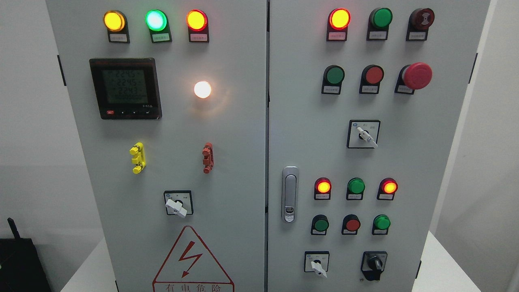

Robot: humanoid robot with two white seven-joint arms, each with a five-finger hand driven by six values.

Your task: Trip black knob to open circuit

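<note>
Black rotary knob [374, 265] on grey metal cabinet door [429, 162], low right, pointer upright; both hands out of view, state unknowable.

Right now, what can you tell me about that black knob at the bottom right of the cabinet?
The black knob is a small rotary switch, seemingly plastic, on a dark rounded base plate. It sits low on the right door, right of a white-handled selector switch and below a green button. Its handle stands about upright. Nothing touches it; no hand is in view.
</note>
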